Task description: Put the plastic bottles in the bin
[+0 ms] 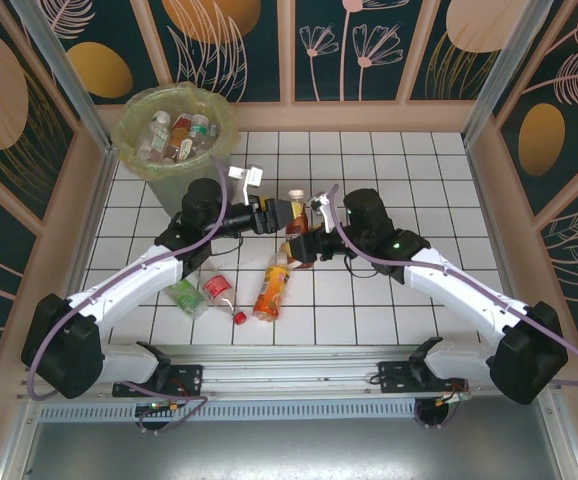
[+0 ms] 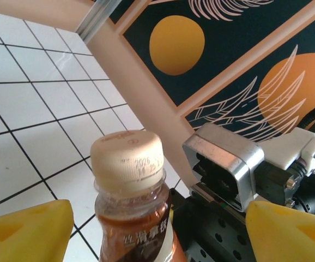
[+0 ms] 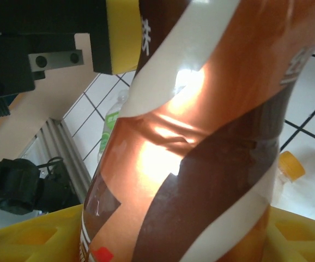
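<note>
Top view gives the layout: tall round pale grey-green bin (image 1: 164, 170) w/ yellow-green bag liner sits at the far-left corner of the white tiled worktop (image 1: 389, 160). Several clear plastic bottles (image 1: 177, 135) are inside it, exact count hard to make out. Three more lie on the tiles near the arms: green-label bottle (image 1: 184, 296), red-label bottle (image 1: 218, 288), orange-label bottle (image 1: 272, 285). Mid-worktop, a clear plastic bottle w/ copper-brown & white label and cream cap (image 2: 131, 210) is held in the air btwn both grippers. L wrist view adds detail: L gripper (image 2: 157, 232) is open, its yellow pads (image 2: 26, 229) either side of the neck w/ gaps both sides, not touching. R wrist view: R gripper (image 3: 174, 240) is closed on the brown bottle's lower body, label creased. Both bottle ends are cut off by the frame there.
</note>
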You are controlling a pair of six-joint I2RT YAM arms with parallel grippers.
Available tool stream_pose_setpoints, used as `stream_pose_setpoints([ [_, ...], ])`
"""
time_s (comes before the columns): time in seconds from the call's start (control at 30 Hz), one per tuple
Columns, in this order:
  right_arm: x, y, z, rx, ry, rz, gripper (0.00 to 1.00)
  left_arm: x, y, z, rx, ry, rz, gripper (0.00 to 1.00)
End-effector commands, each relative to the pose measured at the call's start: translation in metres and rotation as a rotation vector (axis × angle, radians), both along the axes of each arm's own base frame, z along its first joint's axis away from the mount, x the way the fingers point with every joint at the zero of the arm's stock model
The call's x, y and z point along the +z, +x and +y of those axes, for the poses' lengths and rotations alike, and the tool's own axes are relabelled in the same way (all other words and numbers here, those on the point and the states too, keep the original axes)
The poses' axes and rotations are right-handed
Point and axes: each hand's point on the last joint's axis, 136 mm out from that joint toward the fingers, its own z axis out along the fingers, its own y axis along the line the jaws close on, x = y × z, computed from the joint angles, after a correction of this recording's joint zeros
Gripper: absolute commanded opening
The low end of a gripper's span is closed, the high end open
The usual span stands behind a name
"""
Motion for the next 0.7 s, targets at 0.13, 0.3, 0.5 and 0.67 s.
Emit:
stream_pose_setpoints([
  [0.13,0.0356,-0.0086,0.0085,0.07,0.081,-0.08,0.63,0.0115,-0.0022,-0.0076,-0.042,-0.055,-0.006,0.7],
  [0.3,0.0395,-0.0096,0.0087,0.073,0.089,-0.09,0.63,0.009,-0.0019,-0.0089,-0.05,-0.058,0.006,0.64],
  [0.5,0.0409,-0.0095,0.0087,0.072,0.088,-0.099,0.63,0.0072,-0.0011,-0.0108,-0.056,-0.066,0.017,0.58],
  [0.67,0.0407,-0.0097,0.0091,0.075,0.086,-0.105,0.63,0.0052,-0.0021,-0.0133,-0.076,-0.068,0.028,0.61],
])
